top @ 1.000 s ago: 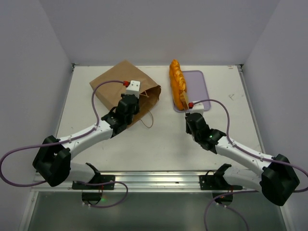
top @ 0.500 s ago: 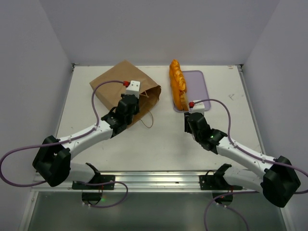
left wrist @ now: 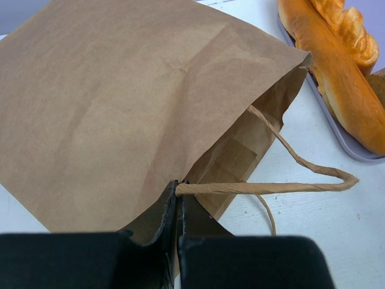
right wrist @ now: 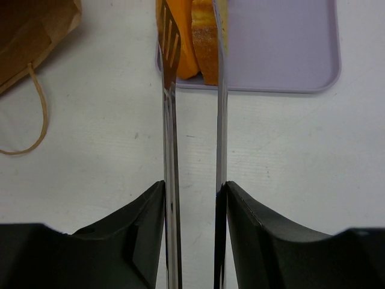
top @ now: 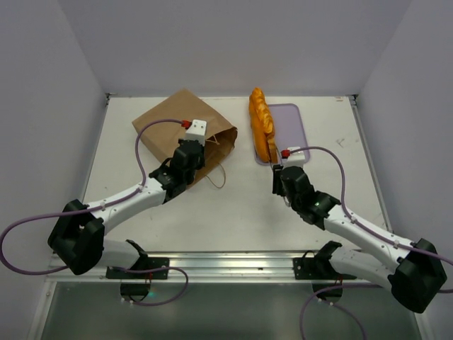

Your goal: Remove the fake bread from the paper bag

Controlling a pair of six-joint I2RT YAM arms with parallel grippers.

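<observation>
1. We find the left end effector (left wrist: 177, 198) pinched shut on the paper bag (left wrist: 120, 102) mouth, left of the tray (right wrist: 283, 48); the bag's interior shows brown paper walls.
2. The right end effector (right wrist: 192, 191) clamps the tongs (right wrist: 171, 120); the fake bread (top: 262, 126) lies on the tray's left edge, partly hidden by them.

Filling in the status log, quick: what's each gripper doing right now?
Left gripper: shut on the paper bag's mouth edge.
Right gripper: holding the metal tongs, tips at the fake bread.
</observation>
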